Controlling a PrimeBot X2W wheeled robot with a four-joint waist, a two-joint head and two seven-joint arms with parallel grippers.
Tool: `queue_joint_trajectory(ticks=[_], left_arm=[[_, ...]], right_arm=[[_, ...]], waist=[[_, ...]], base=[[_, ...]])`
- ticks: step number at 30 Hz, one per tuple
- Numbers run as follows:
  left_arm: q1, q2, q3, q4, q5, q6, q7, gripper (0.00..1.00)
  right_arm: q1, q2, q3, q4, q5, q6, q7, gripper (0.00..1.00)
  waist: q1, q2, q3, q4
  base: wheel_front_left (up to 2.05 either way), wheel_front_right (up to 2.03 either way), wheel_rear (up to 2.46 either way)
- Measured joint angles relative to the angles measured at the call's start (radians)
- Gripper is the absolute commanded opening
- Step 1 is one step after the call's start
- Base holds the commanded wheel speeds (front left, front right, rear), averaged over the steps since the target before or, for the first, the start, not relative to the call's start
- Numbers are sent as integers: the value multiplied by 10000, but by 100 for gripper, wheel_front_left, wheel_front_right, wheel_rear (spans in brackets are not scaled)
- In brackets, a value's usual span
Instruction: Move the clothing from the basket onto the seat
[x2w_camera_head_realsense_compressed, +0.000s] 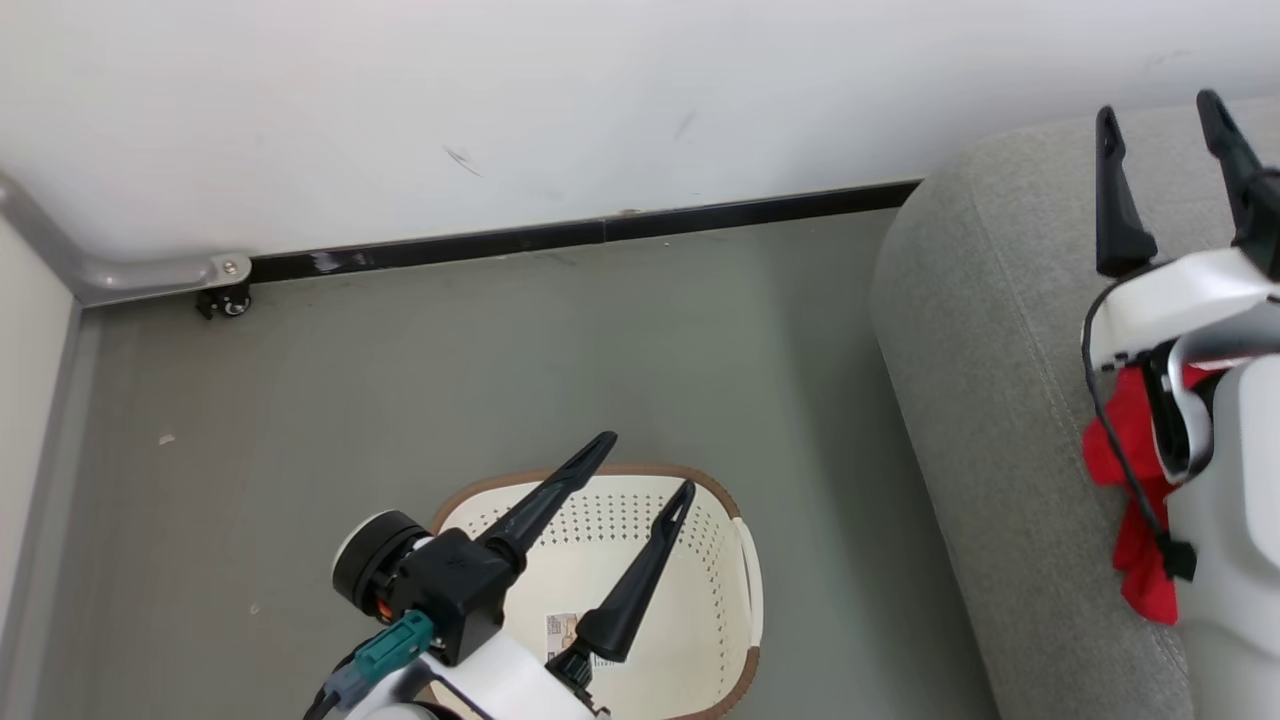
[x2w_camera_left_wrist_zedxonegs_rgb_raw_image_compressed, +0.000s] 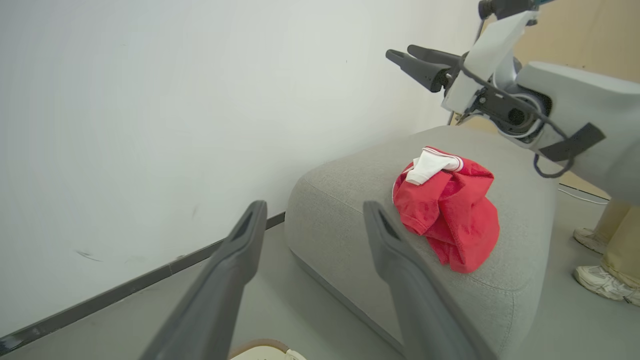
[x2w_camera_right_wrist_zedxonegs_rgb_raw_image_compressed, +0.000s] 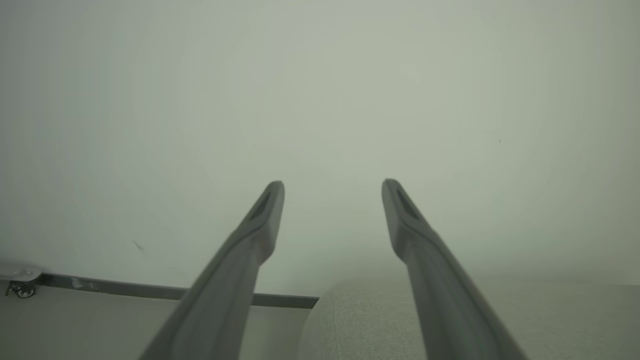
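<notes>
Grey floor (x2w_camera_head_realsense_compressed: 500, 380) meets a white wall (x2w_camera_head_realsense_compressed: 500, 100) along a black skirting (x2w_camera_head_realsense_compressed: 600, 232). The clothing (x2w_camera_left_wrist_zedxonegs_rgb_raw_image_compressed: 450, 220) lies bunched on the seat (x2w_camera_head_realsense_compressed: 980, 350). The basket (x2w_camera_head_realsense_compressed: 720, 640) sits on the floor under my left gripper (x2w_camera_head_realsense_compressed: 647, 464), and my arm hides part of its inside. My right gripper (x2w_camera_head_realsense_compressed: 1158, 108) hangs over the seat. Both grippers' fingers are spread wide and hold nothing. A person's shoes (x2w_camera_left_wrist_zedxonegs_rgb_raw_image_compressed: 602, 282) stand beyond the seat.

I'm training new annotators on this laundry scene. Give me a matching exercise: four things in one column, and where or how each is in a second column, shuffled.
Things
1. clothing
2. basket
3. left gripper
4. right gripper

Place or state
A. standing on the floor
B. open, above the seat
C. bunched up on the seat
D. open, above the basket

Pairs: 1-C, 2-A, 3-D, 4-B
</notes>
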Motion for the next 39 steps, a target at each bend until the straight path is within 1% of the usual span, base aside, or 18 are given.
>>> queue_joint_trajectory(ticks=[17,27,39], left_arm=[[471,-94,372,109,-359,395,-407,100],[855,-54,539,368,-518,637,-512,100],[1190,79,656,755,-608,769,-522,100]], right_arm=[[2195,376,25,-1964,174,0,6,100],[3529,564,155,-3007,539,0,194,100],[4911,667,336,-3893,800,0,642,100]], waist=[[0,0,-560,675],[0,0,-989,888],[0,0,-1379,1037]], base=[[0,0,0],[0,0,0],[0,0,0]])
